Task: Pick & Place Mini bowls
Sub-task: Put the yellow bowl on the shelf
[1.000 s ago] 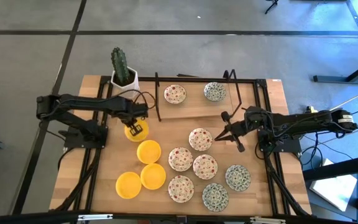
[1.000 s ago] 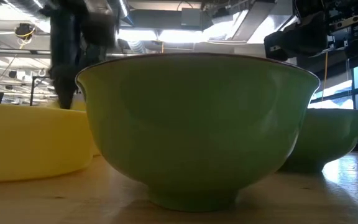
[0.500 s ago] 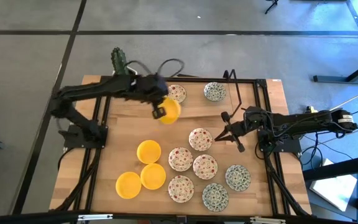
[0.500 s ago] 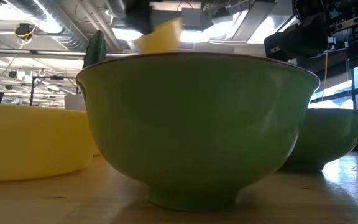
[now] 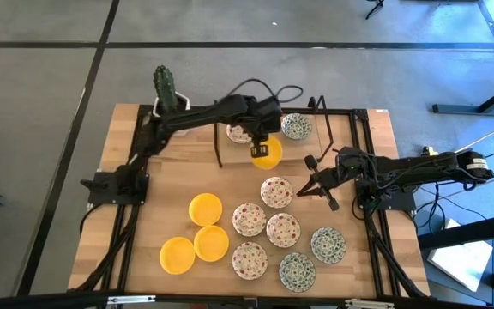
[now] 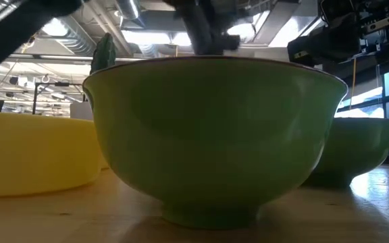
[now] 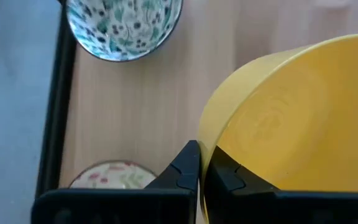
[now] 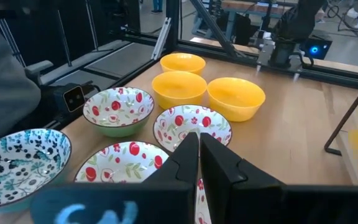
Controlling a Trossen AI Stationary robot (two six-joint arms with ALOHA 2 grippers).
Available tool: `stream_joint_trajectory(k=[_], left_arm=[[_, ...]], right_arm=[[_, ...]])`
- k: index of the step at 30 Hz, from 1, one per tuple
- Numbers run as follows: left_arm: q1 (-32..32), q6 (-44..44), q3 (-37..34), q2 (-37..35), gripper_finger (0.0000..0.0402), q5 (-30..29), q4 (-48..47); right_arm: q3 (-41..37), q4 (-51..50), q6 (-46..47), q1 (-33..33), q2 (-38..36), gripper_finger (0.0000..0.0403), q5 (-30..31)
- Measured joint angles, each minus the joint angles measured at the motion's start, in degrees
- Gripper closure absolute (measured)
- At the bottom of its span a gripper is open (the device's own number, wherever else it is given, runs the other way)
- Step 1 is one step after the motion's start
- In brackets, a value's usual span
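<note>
A yellow mini bowl (image 5: pixel 268 154) is pinched by its rim in the left gripper (image 5: pixel 261 148), above the table (image 5: pixel 170 172) just in front of the green-patterned bowl (image 5: pixel 296 126) at the back. The red-speckled bowl (image 5: pixel 239 131) sits to that bowl's left. The right gripper (image 5: pixel 309 184) waits with its fingers closed and empty, farther forward.

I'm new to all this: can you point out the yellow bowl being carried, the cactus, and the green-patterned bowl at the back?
carried yellow bowl (image 5: pixel 268 154), high view, on its inside.
cactus (image 5: pixel 164 87), high view, on its green stem.
green-patterned bowl (image 5: pixel 296 126), high view, on its centre.
</note>
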Motion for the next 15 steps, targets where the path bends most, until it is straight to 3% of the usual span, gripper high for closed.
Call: stream_joint_trajectory(k=[6,15], left_arm=[[1.93,1.06,4.45,7.44,0.0399,-0.11,-0.11],[4.0,1.69,6.38,11.19,0.0399,-1.72,1.45]], right_arm=[[0.0,0.0,0.6,0.0,0.0,0.0384,-0.14],[0.0,0.86,-0.44,0.0,0.0,0.0384,-1.01]])
